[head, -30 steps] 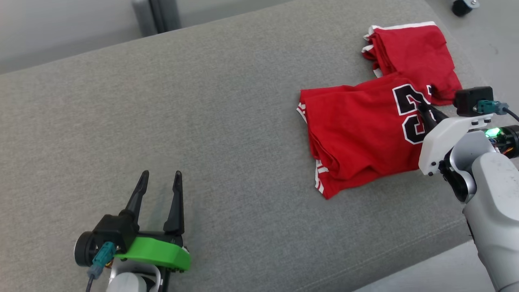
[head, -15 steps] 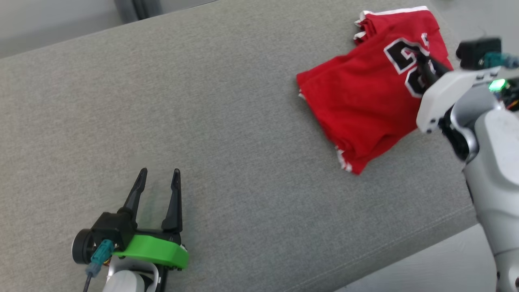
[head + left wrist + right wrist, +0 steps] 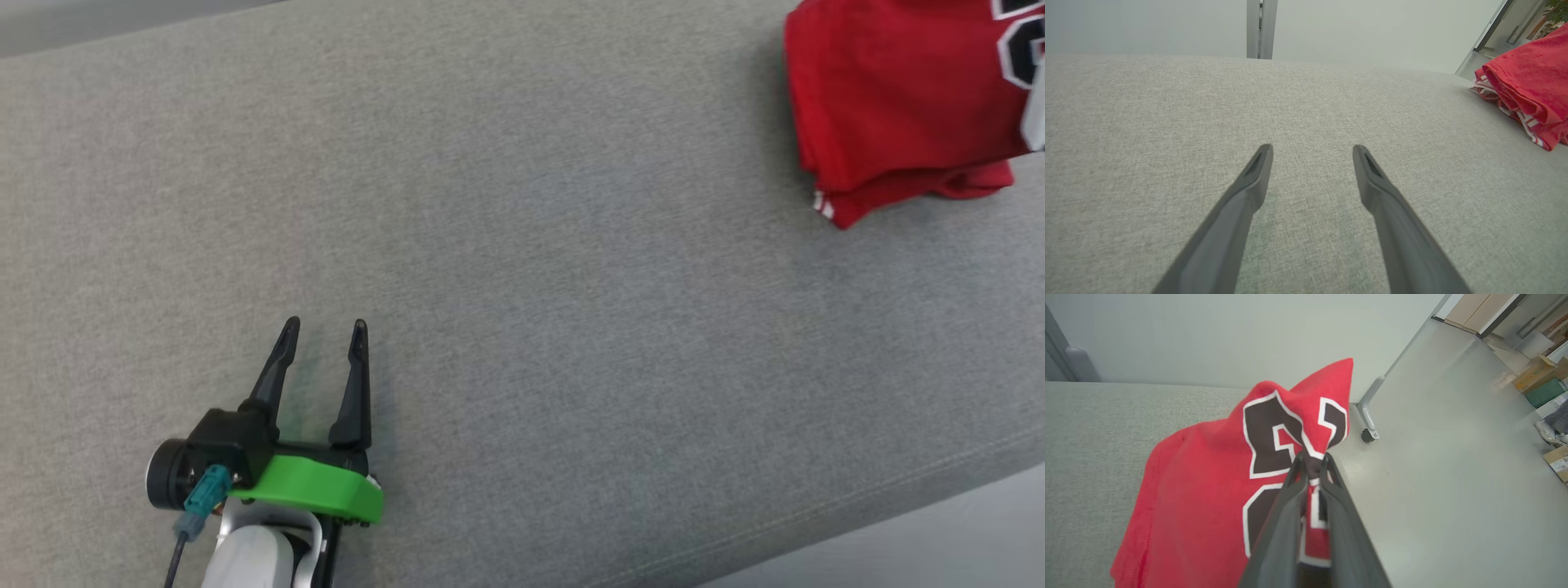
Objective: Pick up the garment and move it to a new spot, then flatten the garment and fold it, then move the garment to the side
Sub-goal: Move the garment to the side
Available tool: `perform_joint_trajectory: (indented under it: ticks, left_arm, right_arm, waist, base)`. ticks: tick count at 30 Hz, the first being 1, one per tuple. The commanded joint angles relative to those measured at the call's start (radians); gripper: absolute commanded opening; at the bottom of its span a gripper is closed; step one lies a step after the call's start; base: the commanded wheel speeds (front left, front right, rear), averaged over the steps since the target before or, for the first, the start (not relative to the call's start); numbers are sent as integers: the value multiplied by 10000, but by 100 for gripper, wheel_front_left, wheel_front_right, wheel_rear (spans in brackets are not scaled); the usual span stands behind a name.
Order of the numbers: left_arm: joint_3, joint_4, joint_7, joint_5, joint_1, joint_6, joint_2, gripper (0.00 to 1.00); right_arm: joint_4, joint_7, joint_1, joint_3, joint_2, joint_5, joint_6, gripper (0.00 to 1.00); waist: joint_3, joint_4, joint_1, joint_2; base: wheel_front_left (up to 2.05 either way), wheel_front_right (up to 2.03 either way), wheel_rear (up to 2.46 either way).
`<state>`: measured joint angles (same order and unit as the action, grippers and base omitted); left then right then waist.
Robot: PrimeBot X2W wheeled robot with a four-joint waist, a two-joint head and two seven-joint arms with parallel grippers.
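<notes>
Over the last second the folded red jersey point(image 3: 890, 98), already pinched by the right gripper point(image 3: 1313, 457), has been lifted and carried toward another folded red garment. The head camera has also swung, so the jersey's shift toward 1 o'clock in the head view is partly camera motion and not all travel. In the right wrist view the two dark fingers are pressed together on a fold of cloth at the black number point(image 3: 1265, 437), pinching it. A peak of fabric stands above the tips and the rest drapes toward 7 o'clock onto the grey upholstered surface point(image 3: 522, 245). The left gripper point(image 3: 325, 324) sits at 7 o'clock in the head view with its fingers spread and nothing between them, low over bare upholstery and well apart from the jersey. The folded state suggests the final step is in hand: carrying the garment to the side. The single-point pinch may let the layers slide open. The surface is flat woven grey cloth with a stitched seam point(image 3: 816, 506) along its near edge. Beyond it lie a pale floor point(image 3: 1433, 437), a caster leg point(image 3: 1370, 435), a plain wall point(image 3: 1208, 335) and cardboard boxes point(image 3: 1535, 371) at 2 o'clock.
</notes>
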<state>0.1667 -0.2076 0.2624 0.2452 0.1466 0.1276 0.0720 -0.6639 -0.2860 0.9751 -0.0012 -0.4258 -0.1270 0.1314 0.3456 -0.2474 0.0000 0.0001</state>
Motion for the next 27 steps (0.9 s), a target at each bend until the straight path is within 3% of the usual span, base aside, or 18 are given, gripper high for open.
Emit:
perform_joint_trajectory:
  ticks: [1, 8, 9, 10, 18, 27]
  left_arm:
    - [32, 23, 29, -21, 195, 56, 68, 100]
    - [92, 116, 29, -83, 363, 56, 172, 100]
    - [102, 125, 29, -89, 380, 57, 182, 100]
    - [118, 129, 29, -89, 401, 57, 193, 100]
    - [-73, 144, 29, -108, 382, 57, 280, 100]
    - [-471, 148, 29, -60, 104, 57, 311, 100]
  right_arm:
    - [-170, 3, 82, -123, -224, 193, -17, 0]
    - [-1031, 431, 101, -1038, -884, 1045, -17, 3]
    - [-1104, 608, 105, -1243, -873, 1215, -17, 44]
    - [-1196, 823, 79, -1503, -815, 1486, -17, 100]
    - [-1765, 1875, -31, -2780, -86, 2779, -17, 100]
    - [-2075, 3345, 90, -1936, 889, 2472, -17, 100]
  waist:
    - [287, 299, 0, -1]
    - [677, 603, 0, -1]
    - [718, 627, 0, -1]
    - [759, 658, 0, -1]
    - [656, 769, 0, -1]
    - [-196, 738, 0, -1]
  base:
    - [0, 0, 0]
    - [0, 0, 0]
    - [0, 0, 0]
    - [0, 0, 0]
    - [0, 0, 0]
    - [0, 0, 0]
